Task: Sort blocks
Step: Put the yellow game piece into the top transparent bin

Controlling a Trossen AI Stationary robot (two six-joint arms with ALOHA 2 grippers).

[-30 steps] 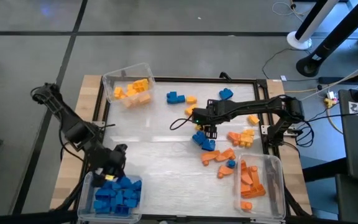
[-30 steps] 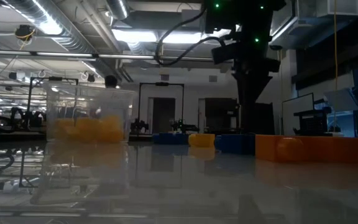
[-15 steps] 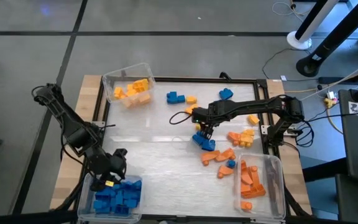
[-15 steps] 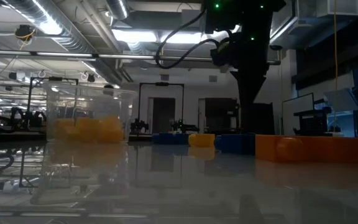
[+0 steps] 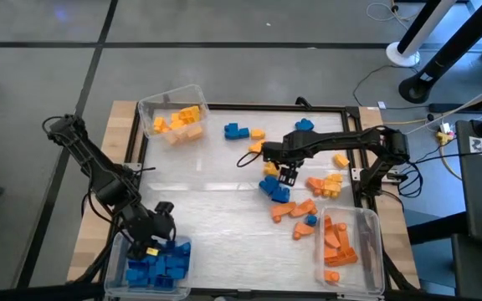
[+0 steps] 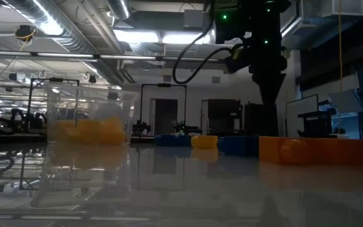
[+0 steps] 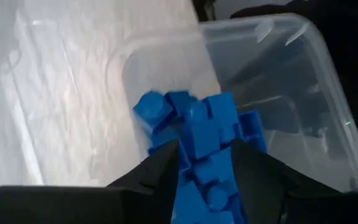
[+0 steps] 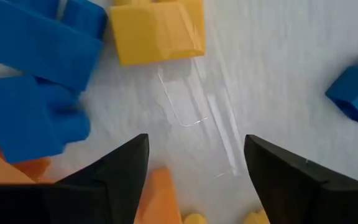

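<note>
Here, left claw (image 7: 204,177) over blue blocks (image 7: 194,127), right claw (image 8: 194,171) spread above table.

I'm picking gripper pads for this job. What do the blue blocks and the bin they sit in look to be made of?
Blue blocks: likely hard moulded plastic, evenly coloured, with studs, crisp edges and a slight sheen. Bin: clear plastic, probably thin and stiff; the table shows through its walls, and its rounded rim catches glare. Both look smooth, so possibly slippery.
</note>
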